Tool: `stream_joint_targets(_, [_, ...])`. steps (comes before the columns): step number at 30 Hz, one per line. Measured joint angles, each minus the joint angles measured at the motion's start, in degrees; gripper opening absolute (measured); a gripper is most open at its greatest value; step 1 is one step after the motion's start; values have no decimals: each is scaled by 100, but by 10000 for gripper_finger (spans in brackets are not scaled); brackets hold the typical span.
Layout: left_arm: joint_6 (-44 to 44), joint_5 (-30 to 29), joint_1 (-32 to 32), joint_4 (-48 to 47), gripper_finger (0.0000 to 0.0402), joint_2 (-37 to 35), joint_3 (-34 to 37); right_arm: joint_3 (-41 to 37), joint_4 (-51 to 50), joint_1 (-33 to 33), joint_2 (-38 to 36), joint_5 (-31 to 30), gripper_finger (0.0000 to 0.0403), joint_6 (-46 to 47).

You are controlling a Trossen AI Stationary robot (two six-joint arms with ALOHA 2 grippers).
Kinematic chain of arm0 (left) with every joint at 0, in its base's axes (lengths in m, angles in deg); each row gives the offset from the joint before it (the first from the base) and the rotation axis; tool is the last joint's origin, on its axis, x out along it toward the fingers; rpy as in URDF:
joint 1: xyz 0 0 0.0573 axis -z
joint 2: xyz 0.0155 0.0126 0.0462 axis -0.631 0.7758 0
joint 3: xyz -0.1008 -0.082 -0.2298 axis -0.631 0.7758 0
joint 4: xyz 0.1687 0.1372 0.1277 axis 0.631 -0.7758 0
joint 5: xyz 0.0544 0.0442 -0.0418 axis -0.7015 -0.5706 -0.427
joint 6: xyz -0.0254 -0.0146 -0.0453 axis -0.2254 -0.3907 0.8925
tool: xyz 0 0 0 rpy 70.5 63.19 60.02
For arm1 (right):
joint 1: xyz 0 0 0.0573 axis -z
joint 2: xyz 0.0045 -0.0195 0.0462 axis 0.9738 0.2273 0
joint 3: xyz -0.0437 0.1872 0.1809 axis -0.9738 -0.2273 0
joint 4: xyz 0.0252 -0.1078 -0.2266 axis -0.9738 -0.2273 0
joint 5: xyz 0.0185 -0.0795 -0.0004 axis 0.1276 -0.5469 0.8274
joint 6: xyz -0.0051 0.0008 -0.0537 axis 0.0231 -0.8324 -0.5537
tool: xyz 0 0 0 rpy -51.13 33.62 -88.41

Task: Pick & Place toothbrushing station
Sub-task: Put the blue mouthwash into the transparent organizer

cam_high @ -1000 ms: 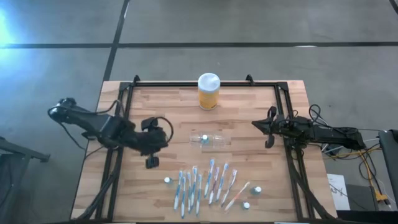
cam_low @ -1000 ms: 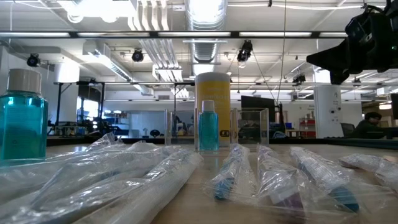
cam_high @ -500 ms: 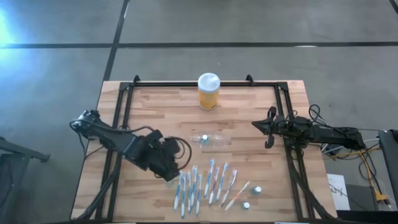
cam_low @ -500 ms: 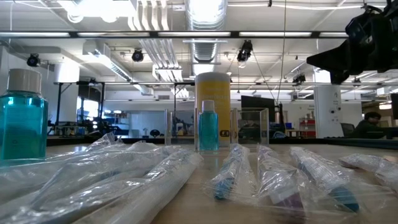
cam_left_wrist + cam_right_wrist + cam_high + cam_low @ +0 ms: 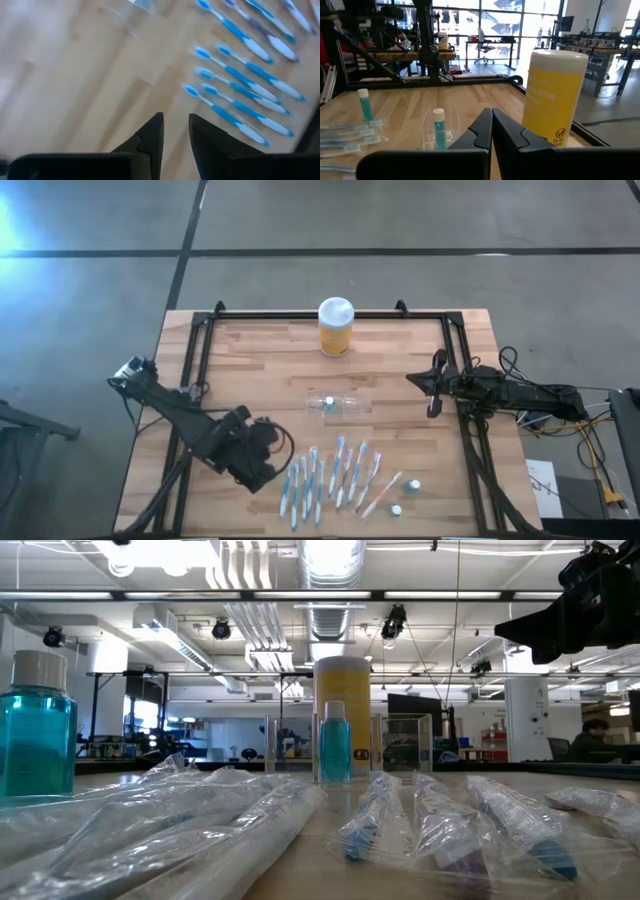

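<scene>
Between station (image 5: 338, 405) and toothbrushes (image 5: 330, 475), bare table (image 5: 400, 360)

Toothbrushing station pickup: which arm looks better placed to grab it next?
Probably the right. The right gripper, shut, points across bare wood at the toothbrushing station. The left gripper hangs nearer the front edge, beside the toothbrushes, with a narrow gap between its fingers.

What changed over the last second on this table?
Only the left arm moved: its gripper swung from the middle-left of the table down toward the near edge, ending beside the row of toothbrushes. It took hold of nothing. The right gripper, clear holder and yellow jar stayed put.
</scene>
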Motion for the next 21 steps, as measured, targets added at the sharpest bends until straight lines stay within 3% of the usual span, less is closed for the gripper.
stream_joint_targets(7, [-8, 593, 48, 772, 123, 0, 711, 2, 28, 0, -11, 100, 8, -60])
stream_joint_targets(14, [-130, 656, 49, 1093, 164, 0, 1330, 2, 75, 0, -9, 98, 8, -98])
stream_joint_targets(21, [-793, 1021, 40, 1595, 208, 0, 1391, 2, 120, -2, -9, 91, 8, -296])
